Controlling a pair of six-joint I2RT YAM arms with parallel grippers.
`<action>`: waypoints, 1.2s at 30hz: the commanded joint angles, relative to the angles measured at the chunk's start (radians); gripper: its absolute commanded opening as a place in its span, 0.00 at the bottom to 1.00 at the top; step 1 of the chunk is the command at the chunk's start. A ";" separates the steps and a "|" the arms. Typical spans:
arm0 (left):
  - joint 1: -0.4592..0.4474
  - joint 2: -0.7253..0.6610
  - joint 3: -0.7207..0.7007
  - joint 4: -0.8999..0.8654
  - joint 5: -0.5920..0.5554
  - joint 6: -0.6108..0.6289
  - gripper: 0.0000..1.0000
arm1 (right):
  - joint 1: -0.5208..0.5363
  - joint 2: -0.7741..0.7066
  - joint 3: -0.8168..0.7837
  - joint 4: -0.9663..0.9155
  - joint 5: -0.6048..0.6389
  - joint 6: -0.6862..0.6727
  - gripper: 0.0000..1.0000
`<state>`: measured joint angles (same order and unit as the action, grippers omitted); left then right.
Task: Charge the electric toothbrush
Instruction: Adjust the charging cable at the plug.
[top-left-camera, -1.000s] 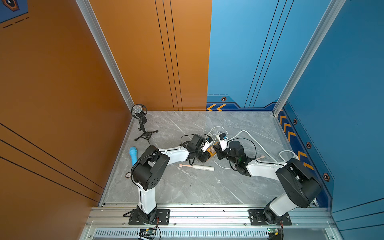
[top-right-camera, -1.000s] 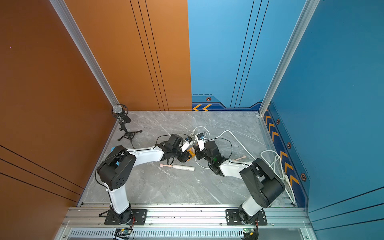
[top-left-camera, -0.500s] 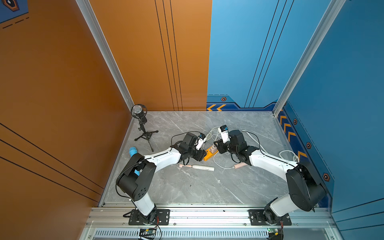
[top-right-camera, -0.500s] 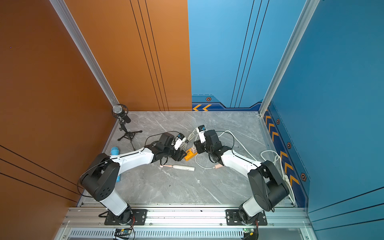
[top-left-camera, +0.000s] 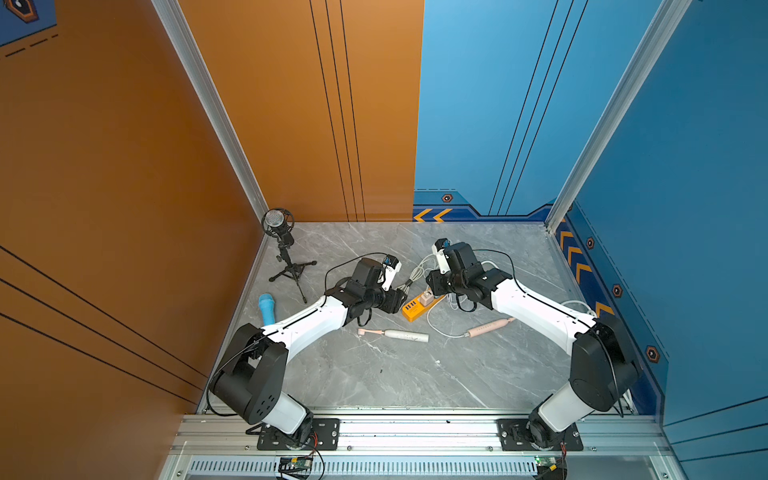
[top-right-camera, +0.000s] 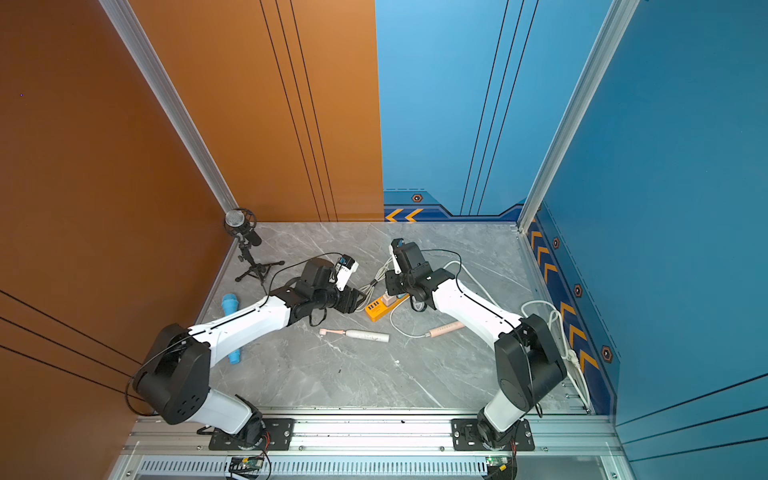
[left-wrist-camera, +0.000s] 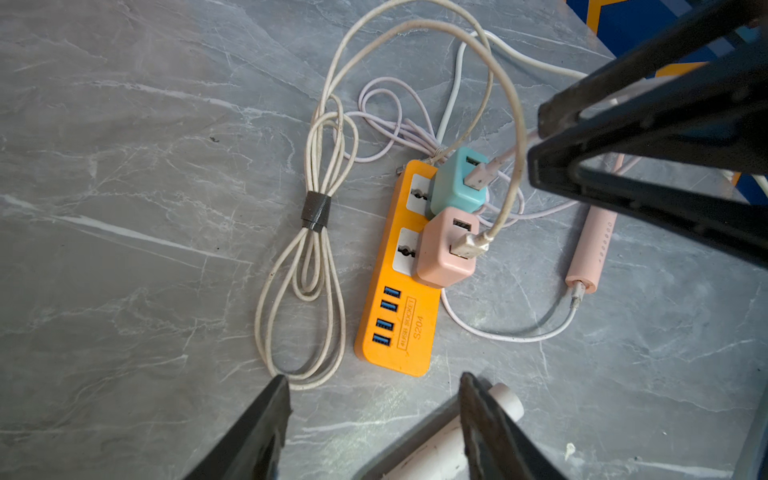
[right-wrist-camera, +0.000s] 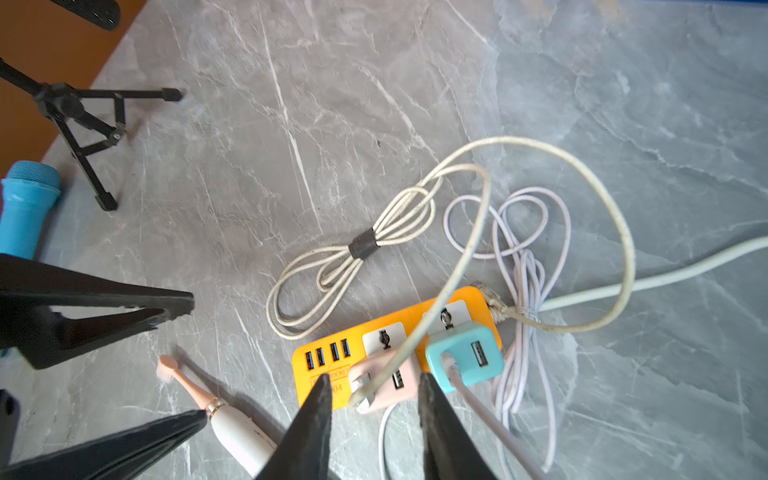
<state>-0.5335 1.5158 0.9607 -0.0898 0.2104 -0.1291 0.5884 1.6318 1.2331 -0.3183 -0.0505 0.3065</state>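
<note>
– Grey marble tabletop (top-left-camera: 374, 374), orange and blue walls behind. Why are both arms crowded over the orange power strip (left-wrist-camera: 399, 332)?
– Probably because charging starts there. The left gripper (left-wrist-camera: 374, 378) hovers wide open and empty. The strip lies just ahead of its fingertips, and the white toothbrush (top-left-camera: 399, 335) lies flat close beneath it, with no lead attached.
– And the right gripper (right-wrist-camera: 374, 376)?
– Jaws partly apart above the pink adapter (left-wrist-camera: 446, 253), holding nothing I can see. A cream cable (right-wrist-camera: 363, 245) arches up by its fingertips and could snag. A pink toothbrush (left-wrist-camera: 590, 249), already cabled, lies beside it. The tripod microphone (top-left-camera: 286, 266) and blue microphone (top-left-camera: 266, 309) sit behind the left gripper, well clear.
</note>
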 joint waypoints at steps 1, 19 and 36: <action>0.007 -0.032 0.003 -0.023 0.001 -0.019 0.66 | 0.017 0.034 0.058 -0.095 0.027 0.032 0.32; 0.012 -0.051 0.002 -0.022 -0.007 -0.026 0.65 | 0.045 0.131 0.074 -0.179 0.068 -0.037 0.00; 0.012 -0.092 0.024 -0.031 -0.042 -0.136 0.65 | 0.045 0.059 -0.031 -0.100 0.049 -0.056 0.00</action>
<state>-0.5301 1.4437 0.9611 -0.0994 0.1936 -0.2417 0.6285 1.6733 1.1980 -0.3813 0.0193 0.2661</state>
